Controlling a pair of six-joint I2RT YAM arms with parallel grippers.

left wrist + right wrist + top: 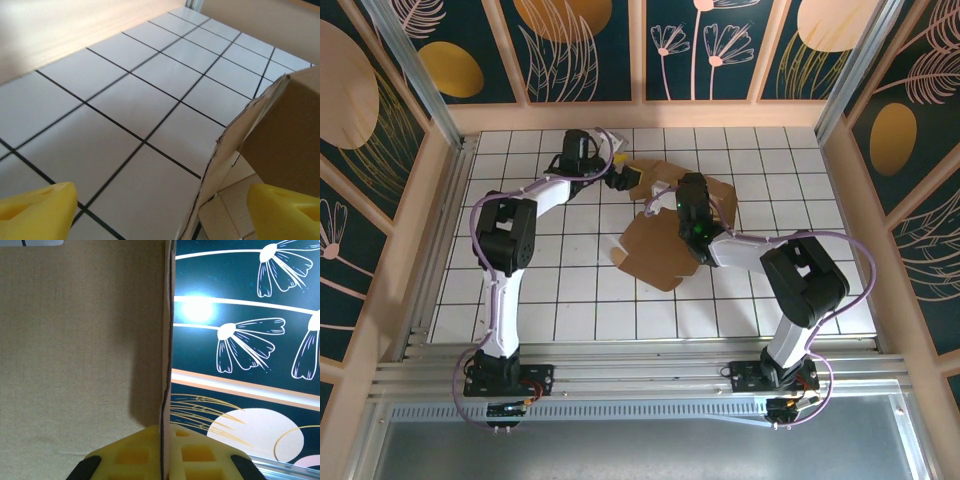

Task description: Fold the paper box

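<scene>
**Box barely begun: flaps raised, no walls closed**

The box (655,250) lies just above the middle of the top view, on the tiled table (520,300). It is mostly an open sheet. The lower part lies flat, while some flaps toward the upper right stand up or tilt. No walls are joined and no lid is shut, so I judge that nearly all the folding remains: raise the sides, tuck the flaps and close it.

The right claw (672,196) is at the middle of the sheet. In its wrist view the yellow pads (130,457) are closed tight on a thin upright edge of the box (75,365).

The left claw (620,178) is at the box's upper-left corner. Its wrist view shows the fingers (37,210) spread wide at the bottom corners of the frame. A raised flap (280,140) comes between them at the right, and nothing is gripped.

Count: one box, two claws, two fingers on each.
</scene>
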